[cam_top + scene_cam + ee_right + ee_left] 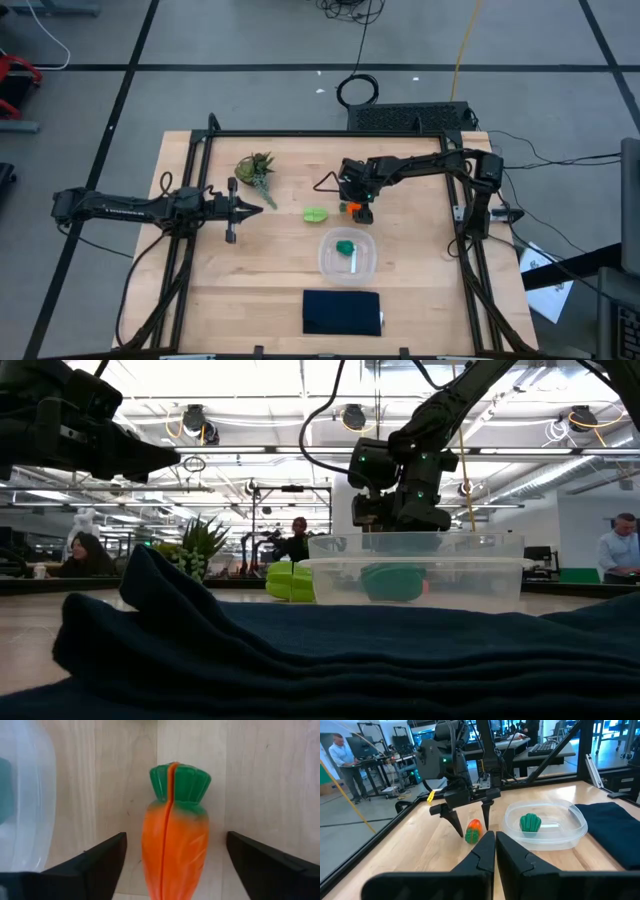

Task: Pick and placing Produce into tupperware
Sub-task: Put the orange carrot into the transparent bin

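The orange carrot with its green top (172, 845) lies flat on the wood. My right gripper (175, 865) is open and points down over it, one finger on each side with clear gaps; the left wrist view shows the same gripper (471, 827) straddling the carrot (473, 831). The clear tupperware (347, 255) sits just nearer, with the dark green lump (345, 246) resting inside. The lime-green piece (316, 214) lies on the table left of the carrot (352, 208). My left gripper (250, 207) waits shut, well to the left and above the table.
A dark navy cloth (342, 312) lies folded near the front edge, just before the tupperware. A leafy plant sprig (256, 168) stands at the far left of the work area. A black frame (300, 133) borders the table. People are in the room beyond.
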